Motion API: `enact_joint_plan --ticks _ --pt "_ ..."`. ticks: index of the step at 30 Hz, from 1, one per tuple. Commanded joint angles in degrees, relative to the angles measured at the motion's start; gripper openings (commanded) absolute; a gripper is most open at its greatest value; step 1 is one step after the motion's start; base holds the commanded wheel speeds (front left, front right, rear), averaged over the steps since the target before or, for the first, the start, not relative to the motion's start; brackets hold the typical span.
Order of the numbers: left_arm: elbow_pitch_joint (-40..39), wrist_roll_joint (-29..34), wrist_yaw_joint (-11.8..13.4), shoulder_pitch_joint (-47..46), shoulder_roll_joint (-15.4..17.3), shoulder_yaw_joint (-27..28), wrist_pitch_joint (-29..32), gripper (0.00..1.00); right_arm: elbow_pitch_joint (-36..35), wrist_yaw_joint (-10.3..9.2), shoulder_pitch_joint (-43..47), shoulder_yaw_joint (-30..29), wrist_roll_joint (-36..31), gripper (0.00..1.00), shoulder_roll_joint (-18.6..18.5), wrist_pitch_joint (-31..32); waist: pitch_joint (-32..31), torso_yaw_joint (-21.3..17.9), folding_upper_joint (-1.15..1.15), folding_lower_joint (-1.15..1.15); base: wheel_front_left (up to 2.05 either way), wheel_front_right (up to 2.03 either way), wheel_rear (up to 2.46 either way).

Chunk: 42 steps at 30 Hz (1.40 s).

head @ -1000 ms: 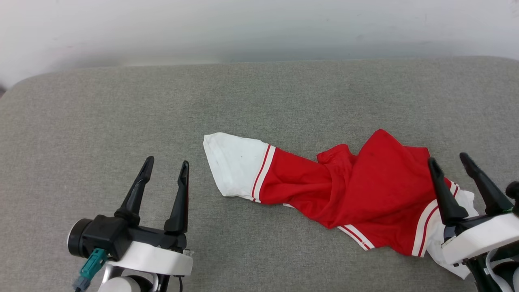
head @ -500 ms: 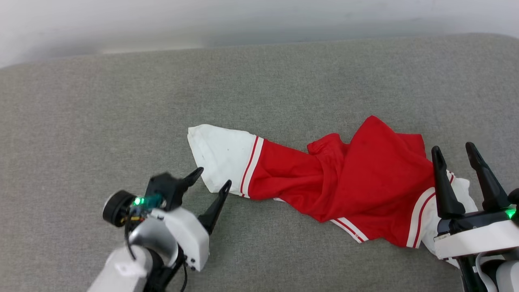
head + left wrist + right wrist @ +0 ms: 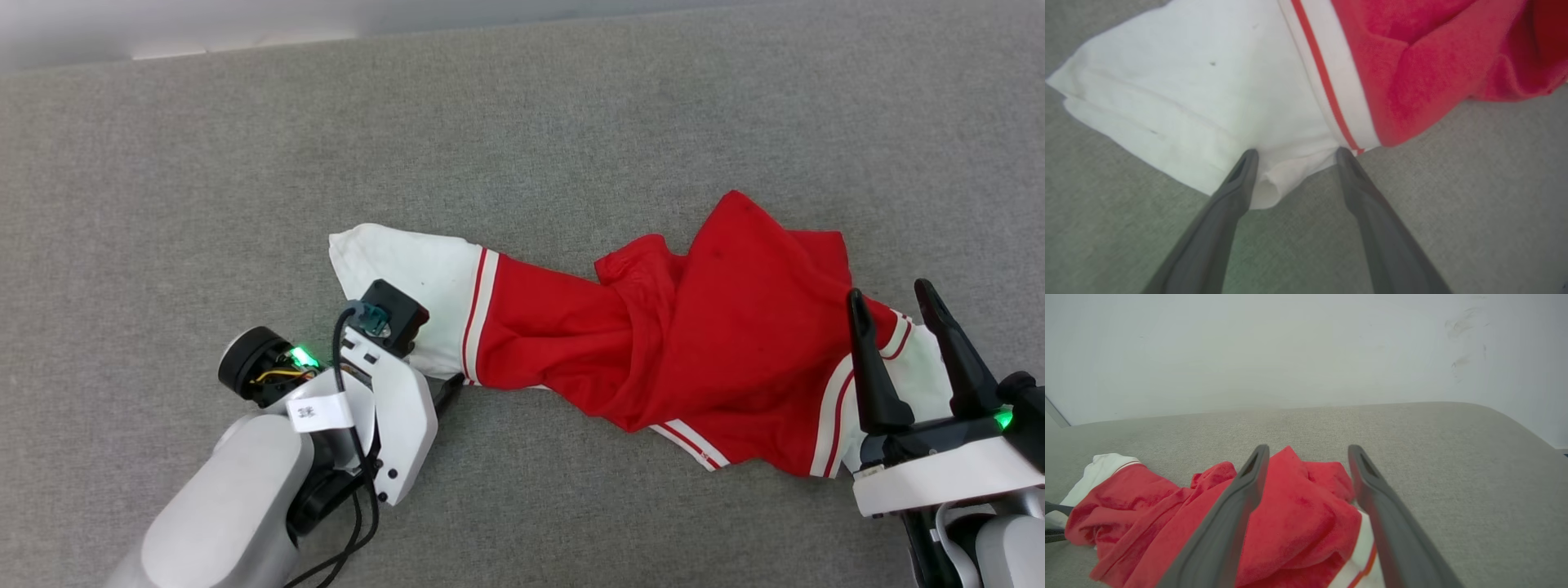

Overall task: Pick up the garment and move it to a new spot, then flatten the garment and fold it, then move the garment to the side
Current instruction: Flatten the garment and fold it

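The garment [image 3: 694,343] lies crumpled on the grey cushion, red in the middle with a white sleeve [image 3: 400,269] stretched out to the left and red-white stripe trim. My left gripper [image 3: 424,359] points down at that sleeve's near edge. In the left wrist view its fingers [image 3: 1295,152] stand open, both tips touching the white cloth [image 3: 1188,94], with a small fold between them. My right gripper [image 3: 888,290] is open at the garment's right end, held above the red cloth [image 3: 1298,522] and the other white sleeve [image 3: 918,367]. Letters and number are hidden in the folds.
The grey fabric cushion [image 3: 245,163] spreads wide to the left of and behind the garment. A pale wall [image 3: 1290,347] rises behind the cushion's far edge. The cushion's rounded right corner [image 3: 1515,416] falls off beyond my right gripper.
The head camera has tilted down. My left arm has swung right and forward, turning its fingers down onto the white sleeve's edge. The right gripper has hardly moved.
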Motion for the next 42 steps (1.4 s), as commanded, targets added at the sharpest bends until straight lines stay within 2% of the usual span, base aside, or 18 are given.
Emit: enact_joint_plan --ticks 1,6,7,8,16,23,32,35,38,39,42 --pt "1.39 0.22 -0.06 -0.91 0.39 -1.07 1.59 1.00 -0.05 -0.02 -0.99 0.16 -0.30 1.00 0.24 -0.41 0.94 -0.33 0.00 0.00 0.00 0.00 0.00" --pt "5.26 0.11 -0.04 -0.51 1.00 -4.30 4.56 1.00 0.46 -0.02 -1.46 0.39 -0.81 1.00 0.58 -0.79 2.06 -0.29 0.00 0.00 0.00 0.00 0.00" --pt "5.77 -0.39 -0.04 -0.25 1.16 -4.96 4.95 0.41 0.56 -0.02 -1.55 0.45 -0.95 1.00 0.68 -0.84 2.17 -0.22 0.00 0.00 0.00 0.00 0.00" --pt "5.87 -0.99 -0.05 0.04 1.07 -5.44 5.01 0.00 0.65 -0.02 -1.59 0.51 -1.10 1.00 0.76 -0.91 2.22 -0.11 0.00 0.00 0.00 0.00 0.00" --pt "0.41 -3.90 -0.07 2.65 2.62 -6.63 -0.92 0.00 2.09 -0.02 -1.36 0.44 -1.32 1.00 1.09 -1.24 -0.39 1.57 0.00 0.00 0.00 0.00 0.00" --pt "-12.81 -9.28 0.53 8.47 6.23 -4.31 -2.31 0.00 3.35 -0.02 0.24 -0.20 -1.07 1.00 1.19 -1.47 -4.98 4.11 0.00 0.00 0.00 0.00 0.00" --pt "-34.88 -18.76 5.30 16.19 13.99 2.73 1.87 0.00 3.94 -0.02 1.13 0.24 -0.76 1.00 1.70 -1.69 -7.96 5.83 0.00 0.00 0.00 0.00 0.00" --pt "-40.15 -22.53 7.25 17.15 14.87 6.29 2.05 0.00 4.11 -0.02 1.18 0.26 -0.70 1.00 1.73 -1.92 -7.96 5.85 0.00 0.00 0.00 0.00 0.00" --pt "-40.07 -22.43 9.26 15.65 17.27 10.23 2.55 0.00 4.17 -0.02 0.80 0.64 -0.52 1.00 1.93 -2.11 -7.30 5.39 0.00 0.00 0.00 0.00 0.00" --pt "-39.10 -22.96 9.73 15.18 17.18 10.97 2.78 0.00 4.18 -0.02 0.48 0.81 -0.52 1.00 2.00 -2.21 -6.96 5.16 0.00 0.00 0.00 0.00 0.00" --pt "-32.80 -22.04 10.99 12.46 18.77 13.26 3.48 0.00 4.26 -0.02 -0.54 1.76 -0.63 1.00 2.14 -2.25 -5.45 4.14 0.00 0.00 0.00 0.00 0.00"
